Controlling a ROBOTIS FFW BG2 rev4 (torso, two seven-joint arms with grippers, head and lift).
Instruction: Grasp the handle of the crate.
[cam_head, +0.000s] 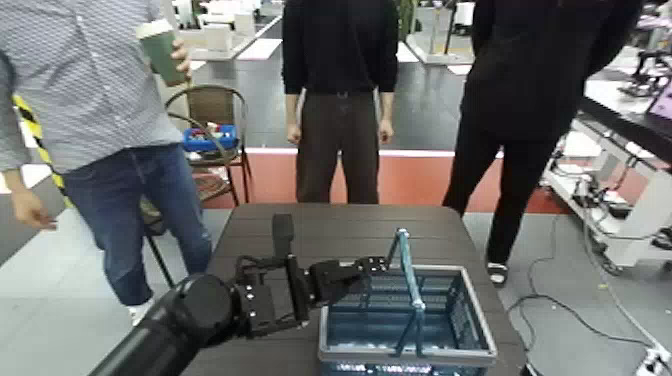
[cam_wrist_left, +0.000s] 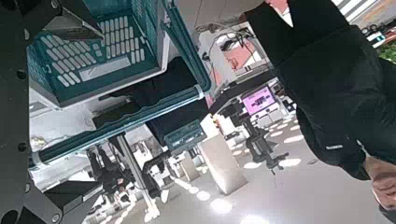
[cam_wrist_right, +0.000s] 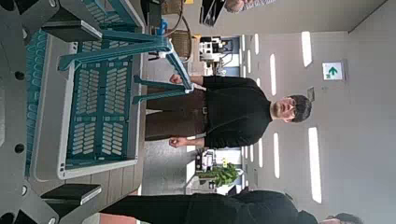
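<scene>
While people (cam_head: 340, 90) stand beyond the table (cam_head: 335, 225), the left gripper (cam_head: 382, 264) adjoins the handle (cam_head: 409, 270).

Crate (cam_head: 484, 328) on table (cam_head: 250, 232); handle (cam_head: 411, 282) above crate; people (cam_head: 341, 95) beyond table.

The lattice basket (cam_head: 354, 301) is showing blue plastic with a smooth grey rim, and its handle (cam_head: 411, 275) is looking like smooth plastic. The slatted worktop (cam_head: 255, 236) is showing a matt surface. The left arm (cam_head: 190, 318) is gleaming in glossy black, while the checked shirt (cam_head: 95, 80) and jeans (cam_head: 140, 205) are creasing as cloth.
</scene>
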